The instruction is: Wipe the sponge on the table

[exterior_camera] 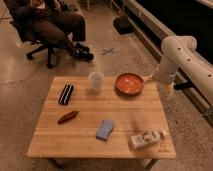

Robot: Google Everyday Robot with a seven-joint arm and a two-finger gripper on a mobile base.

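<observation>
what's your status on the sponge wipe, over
Gripper open, empty, beside the table edge near the orange bowl. Sponge lying on the table, untouched. White-and-yellow packet close beside it.

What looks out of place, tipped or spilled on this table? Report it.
Nothing spilled or broken. The white-and-yellow packet lies flat by the front right corner of the table, and the sponge sits skewed to the edges. The hand hangs open off the right edge, beside the orange bowl.

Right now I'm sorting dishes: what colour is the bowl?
The bowl is orange, clearest in the camera view; the gripper hangs beside it near the table edge.
</observation>
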